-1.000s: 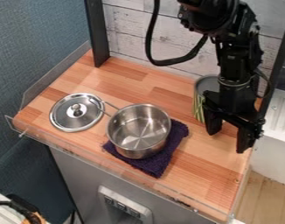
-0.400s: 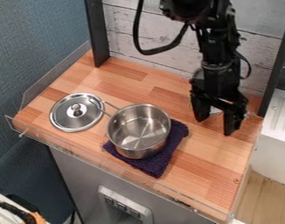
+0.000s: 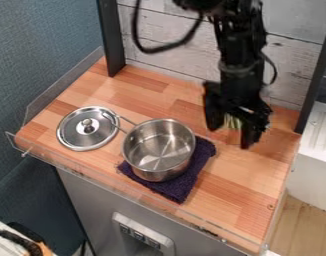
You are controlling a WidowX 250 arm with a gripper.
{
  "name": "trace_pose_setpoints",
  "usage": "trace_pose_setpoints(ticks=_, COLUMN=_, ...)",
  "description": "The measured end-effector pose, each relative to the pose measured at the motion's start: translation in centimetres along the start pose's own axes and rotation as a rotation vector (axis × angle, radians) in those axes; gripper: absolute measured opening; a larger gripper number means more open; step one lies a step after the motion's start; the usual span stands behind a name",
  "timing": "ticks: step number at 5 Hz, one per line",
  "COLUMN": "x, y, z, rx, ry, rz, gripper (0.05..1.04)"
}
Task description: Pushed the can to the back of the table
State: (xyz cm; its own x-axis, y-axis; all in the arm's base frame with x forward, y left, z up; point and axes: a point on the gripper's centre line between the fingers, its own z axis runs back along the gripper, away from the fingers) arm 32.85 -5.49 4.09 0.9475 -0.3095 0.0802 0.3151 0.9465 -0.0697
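The black gripper [image 3: 228, 134] hangs over the back right of the wooden table, its two fingers spread apart. Between them a small green and yellow striped part of the can [image 3: 232, 121] is visible, close to the back wall. The rest of the can is hidden behind the gripper, so I cannot tell whether they touch.
A steel pot [image 3: 159, 150] stands on a dark purple cloth [image 3: 203, 150] mid-table, its handle toward the metal lid [image 3: 88, 128] at the left. A white plank wall [image 3: 172, 50] closes off the back; black posts stand at both back corners.
The gripper has moved left and toward the back wall. It was to the right of the can and now stands in front of it, covering most of it.
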Motion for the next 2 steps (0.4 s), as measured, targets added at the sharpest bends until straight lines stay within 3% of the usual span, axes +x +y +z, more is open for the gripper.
trace_pose_setpoints(ticks=1, x=-0.6, y=0.4, z=2.3, rx=0.052, ry=-0.054, rz=0.017, gripper=0.999)
trace_pose_setpoints(ticks=2, x=-1.2, y=1.3, z=3.3, rx=0.087, ry=-0.046, rz=0.071, gripper=0.999)
